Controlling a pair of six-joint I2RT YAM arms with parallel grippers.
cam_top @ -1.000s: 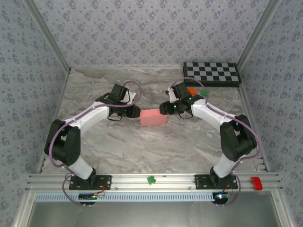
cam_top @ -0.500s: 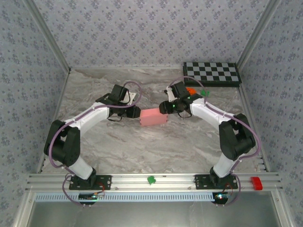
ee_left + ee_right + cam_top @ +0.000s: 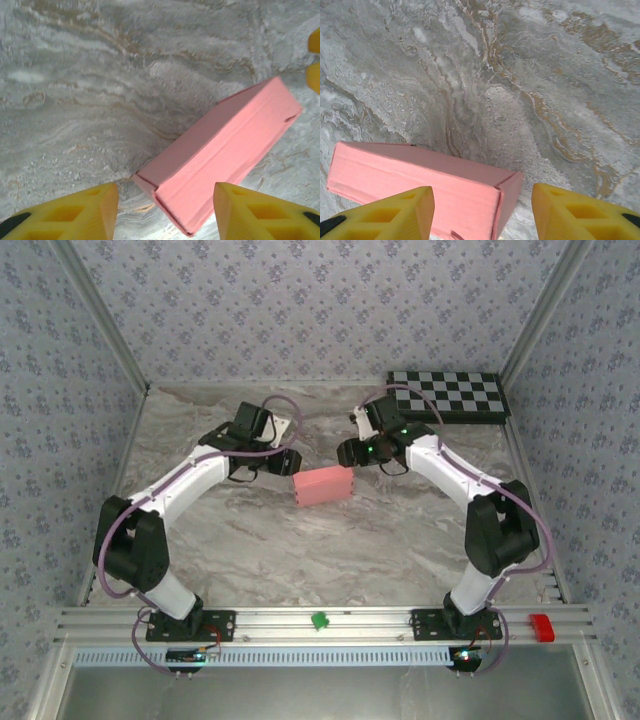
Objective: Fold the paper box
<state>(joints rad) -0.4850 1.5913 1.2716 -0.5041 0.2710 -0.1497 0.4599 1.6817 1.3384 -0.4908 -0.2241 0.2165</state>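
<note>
box (image 3: 324, 484) closed, lying free | left gripper (image 3: 284, 462) pulled back off it, jaws apart | right gripper (image 3: 350, 452) pulled back too, jaws apart

No writing, label, number or sign can be read anywhere.

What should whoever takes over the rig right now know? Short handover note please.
Left gripper: open, holding nothing, just off the left end of the paper box.
Right gripper: open, holding nothing, by the box's right end.
Box: lies flat on the table between the two grippers, free.
Done: it looks folded into a closed, flat rectangular box.
Left: probably only a check of the end flaps. The end by the left gripper shows a slight seam. Then back the arms off.
</note>
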